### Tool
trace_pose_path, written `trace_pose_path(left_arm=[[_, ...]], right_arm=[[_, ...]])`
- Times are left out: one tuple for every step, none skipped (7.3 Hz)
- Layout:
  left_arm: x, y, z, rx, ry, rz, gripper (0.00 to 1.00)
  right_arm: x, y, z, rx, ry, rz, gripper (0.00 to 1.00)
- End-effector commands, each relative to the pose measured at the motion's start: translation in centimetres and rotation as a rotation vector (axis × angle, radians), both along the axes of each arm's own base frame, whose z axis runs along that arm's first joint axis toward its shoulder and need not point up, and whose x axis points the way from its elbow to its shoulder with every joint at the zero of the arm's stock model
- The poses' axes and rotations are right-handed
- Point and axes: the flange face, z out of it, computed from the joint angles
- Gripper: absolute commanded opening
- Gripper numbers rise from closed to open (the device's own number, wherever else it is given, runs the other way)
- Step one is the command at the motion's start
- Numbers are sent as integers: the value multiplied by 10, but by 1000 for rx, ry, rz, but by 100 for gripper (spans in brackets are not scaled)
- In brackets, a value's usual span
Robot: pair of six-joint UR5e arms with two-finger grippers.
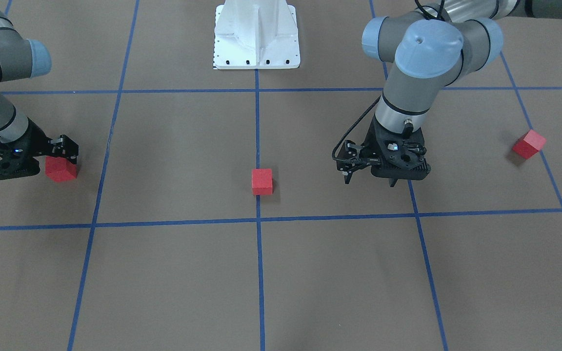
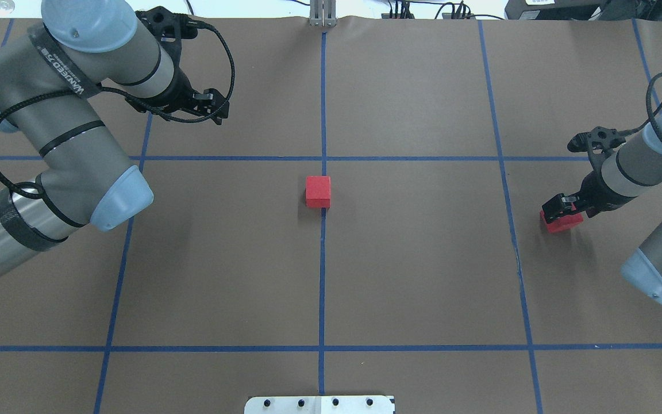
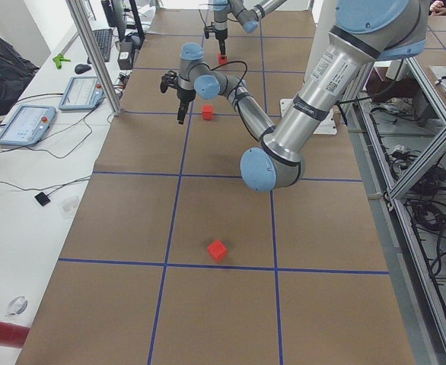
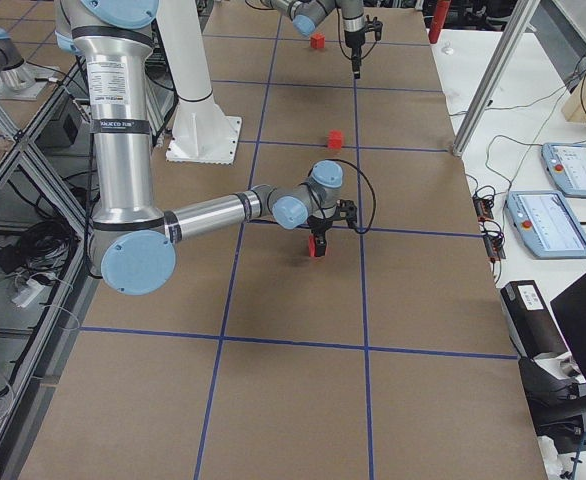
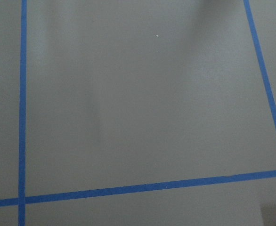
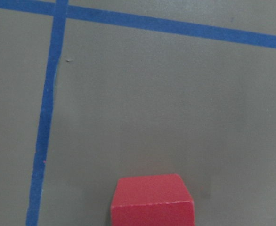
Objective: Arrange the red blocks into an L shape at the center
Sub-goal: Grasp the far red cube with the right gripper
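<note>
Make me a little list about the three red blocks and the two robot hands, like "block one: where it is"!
Middle block: on the middle blue line, alone
Right-side block: right at the right gripper; cannot tell if it is gripped
Left-side block: far out on the robot's left, nothing touching it
Left gripper: open, holding nothing, between the middle and left-side blocks
L shape: not made yet; the blocks are far apart
</note>
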Motion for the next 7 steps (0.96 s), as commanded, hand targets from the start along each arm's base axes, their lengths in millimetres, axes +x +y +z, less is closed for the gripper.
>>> trace_pose_path(left_arm=[[-1, 1, -1, -4, 4, -4, 100], [-3, 3, -5, 2, 11, -3, 100], [-4, 4, -6, 7, 12, -3, 100], [-8, 9, 6, 2, 2, 3, 100], [-19, 14, 11, 6, 3, -1, 100], [-30, 14, 19, 2, 0, -15, 100], [-39, 16, 28, -4, -6, -20, 100]], right_arm=[[-2, 2, -4, 5, -8, -5, 17], [0, 2, -9, 10, -17, -5, 0], [-2, 5, -32, 17, -68, -24, 0], [-2, -1, -58, 13, -124, -27, 0], [-10, -9, -90, 55, -162, -32, 0], [-22, -23, -130, 78, -185, -32, 0], [-44, -33, -186, 71, -182, -46, 0]])
